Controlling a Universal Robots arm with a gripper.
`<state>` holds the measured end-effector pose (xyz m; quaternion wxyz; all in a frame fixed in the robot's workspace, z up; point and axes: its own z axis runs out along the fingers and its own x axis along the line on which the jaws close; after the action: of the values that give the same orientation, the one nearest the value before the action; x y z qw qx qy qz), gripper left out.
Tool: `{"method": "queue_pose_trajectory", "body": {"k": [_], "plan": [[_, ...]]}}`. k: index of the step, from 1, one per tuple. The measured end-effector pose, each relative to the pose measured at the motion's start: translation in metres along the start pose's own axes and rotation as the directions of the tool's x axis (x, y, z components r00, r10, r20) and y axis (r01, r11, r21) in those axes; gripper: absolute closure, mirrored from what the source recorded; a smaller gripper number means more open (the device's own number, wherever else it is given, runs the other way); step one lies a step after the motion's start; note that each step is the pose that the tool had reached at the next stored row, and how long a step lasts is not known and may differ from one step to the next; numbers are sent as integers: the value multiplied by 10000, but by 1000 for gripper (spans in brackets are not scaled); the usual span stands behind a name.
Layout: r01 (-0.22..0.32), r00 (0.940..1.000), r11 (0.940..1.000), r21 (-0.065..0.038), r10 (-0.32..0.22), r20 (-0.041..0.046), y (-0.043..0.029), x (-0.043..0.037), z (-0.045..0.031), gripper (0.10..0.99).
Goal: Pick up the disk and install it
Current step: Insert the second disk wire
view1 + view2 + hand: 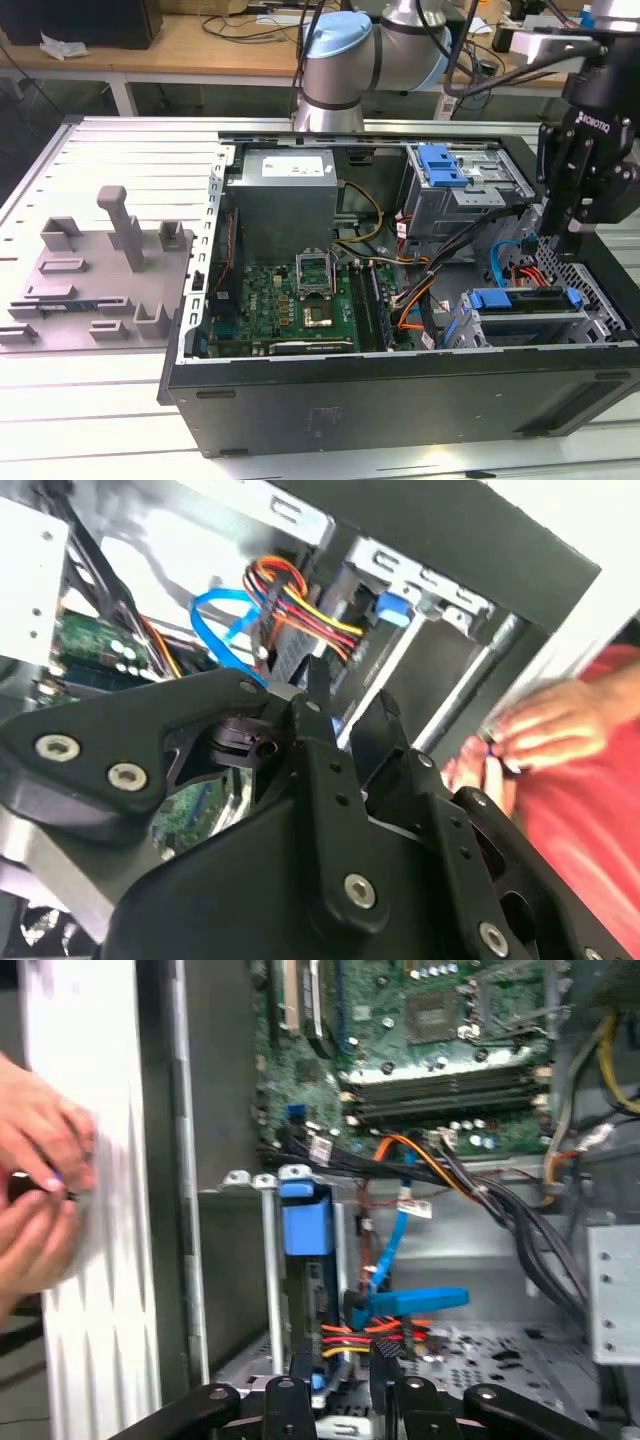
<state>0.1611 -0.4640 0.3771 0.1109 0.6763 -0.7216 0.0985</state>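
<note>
The disk (520,301), silver with a bright blue bracket, lies in the lower drive bay at the exterior view's right end of the open computer case (400,385). In the first wrist view the disk (305,1228) stands edge-on in its metal slot, with red, yellow and blue cables beside it. My black gripper (575,232) hangs just above and behind the disk, over the case's right side. In both wrist views the gripper (350,698) (335,1370) is open with nothing between its fingers, and it is apart from the disk.
A person's hands (40,1185) (530,730) hover just outside the case wall near the bay. A second blue-latched drive cage (447,168), a grey power supply (285,200) and the motherboard (300,300) occupy the case. A grey fixture plate (100,270) lies at the exterior view's left.
</note>
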Motion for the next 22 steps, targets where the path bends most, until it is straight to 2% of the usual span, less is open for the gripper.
{"method": "queue_pose_trajectory", "body": {"k": [1, 3, 6, 7, 8, 11, 14, 16, 19, 22], "plan": [[21, 9999, 10000, -75, -22, -99, 6, -9, -4, 722], [40, 9998, 9999, -139, -43, -176, 27, -41, -12, 722], [47, 9997, 9998, -178, -51, -238, 64, -82, -21, 722], [14, 9994, 9997, -226, -22, -334, 74, -86, -11, 722], [-34, 9993, 9997, -244, 25, -377, 78, -88, -3, 722], [-303, 9988, 9990, -325, 289, -401, 101, -93, 20, 722], [-371, 9985, 9987, -343, 356, -423, 110, -120, 26, 722], [-381, 9980, 9987, -332, 363, -520, 114, -146, 28, 722], [-397, 9967, 9988, -303, 374, -718, 122, -167, 39, 722], [-443, 9957, 9986, -303, 417, -826, 123, -174, 51, 722]]}}
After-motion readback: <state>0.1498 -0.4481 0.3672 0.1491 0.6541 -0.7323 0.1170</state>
